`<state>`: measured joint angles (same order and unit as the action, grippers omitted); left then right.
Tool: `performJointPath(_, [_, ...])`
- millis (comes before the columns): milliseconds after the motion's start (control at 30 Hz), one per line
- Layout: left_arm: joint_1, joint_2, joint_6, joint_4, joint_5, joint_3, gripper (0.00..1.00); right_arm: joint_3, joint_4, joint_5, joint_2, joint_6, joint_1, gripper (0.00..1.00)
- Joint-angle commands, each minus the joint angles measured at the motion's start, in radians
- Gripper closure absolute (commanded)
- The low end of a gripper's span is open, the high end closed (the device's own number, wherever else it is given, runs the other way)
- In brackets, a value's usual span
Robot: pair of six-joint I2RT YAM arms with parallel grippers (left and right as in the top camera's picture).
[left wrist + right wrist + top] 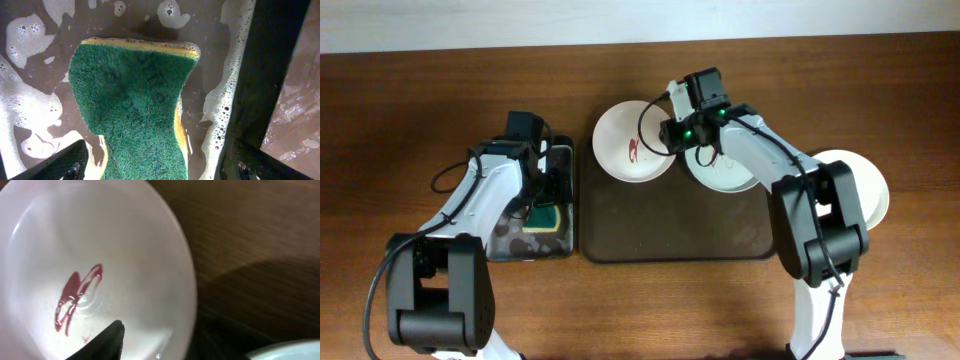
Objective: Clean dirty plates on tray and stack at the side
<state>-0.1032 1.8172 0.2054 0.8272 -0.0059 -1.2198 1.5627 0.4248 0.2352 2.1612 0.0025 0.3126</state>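
The dark brown tray (670,225) lies mid-table. A white plate (633,140) with a red sauce squiggle hangs over its far left edge. My right gripper (672,133) is closing on this plate's right rim. The right wrist view shows the plate (100,245) with one finger on its inside, at my right gripper (160,335); the other finger is hidden under the rim. A second plate (728,175) sits on the tray, partly under the right arm. A plain white plate (865,185) lies on the table to the right. My left gripper (160,160) is open around a green sponge (130,105).
The sponge (546,217) lies in foamy water in a small black tray (510,245) just left of the brown tray. The left arm reaches over it. The brown tray's front half is bare. The second plate's edge shows in the right wrist view (290,350).
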Motion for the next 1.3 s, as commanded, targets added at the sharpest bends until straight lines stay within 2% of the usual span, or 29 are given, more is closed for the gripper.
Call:
performJointPath(0, [0.003,-0.026,0.002,0.002,0.011,-0.013,0.11,0.01,0.001,-0.011,0.013,0.018,0.009,0.66])
performJointPath(100, [0.003,-0.026,0.002,0.002,0.011,-0.013,0.11,0.01,0.05,-0.011,0.013,0.04,0.009,0.85])
performJointPath(200, [0.003,-0.026,0.002,0.001,0.011,-0.013,0.11,0.01,0.131,-0.01,0.013,0.04,0.009,0.89])
performJointPath(300, [0.003,-0.026,0.002,0.001,0.01,-0.013,0.11,0.01,0.29,0.008,0.013,0.066,0.009,0.96])
performJointPath(533, [0.003,-0.026,0.002,0.0,0.011,-0.013,0.13,0.008,0.597,0.071,0.013,0.066,0.009,0.96])
performJointPath(633, [0.003,-0.026,0.002,0.01,0.011,-0.011,0.17,0.005,0.599,0.071,0.013,0.066,0.009,0.92])
performJointPath(667, [0.003,-0.026,0.002,0.02,0.011,-0.003,0.23,0.005,0.605,0.071,0.013,0.066,0.009,0.91])
performJointPath(900, [0.003,-0.023,0.01,-0.034,0.002,0.088,0.27,0.004,0.612,0.071,0.013,0.066,0.009,0.91])
performJointPath(967, [0.003,-0.013,0.01,-0.047,0.003,0.091,0.34,0.005,0.613,0.071,0.013,0.066,0.009,0.91])
performJointPath(1000, [0.003,-0.007,0.014,-0.05,0.003,0.093,0.43,0.005,0.616,0.071,0.013,0.066,0.009,0.91])
performJointPath(1133, [0.003,0.006,0.013,-0.049,0.003,0.093,0.95,0.004,0.616,0.071,0.013,0.066,0.009,0.91])
performJointPath(1167, [0.003,0.006,0.014,-0.048,0.004,0.093,1.0,0.005,0.617,0.071,0.013,0.066,0.009,0.91])
performJointPath(1267, [0.003,0.006,0.013,-0.066,0.003,0.093,1.0,0.005,0.62,0.071,0.013,0.066,0.009,0.91])
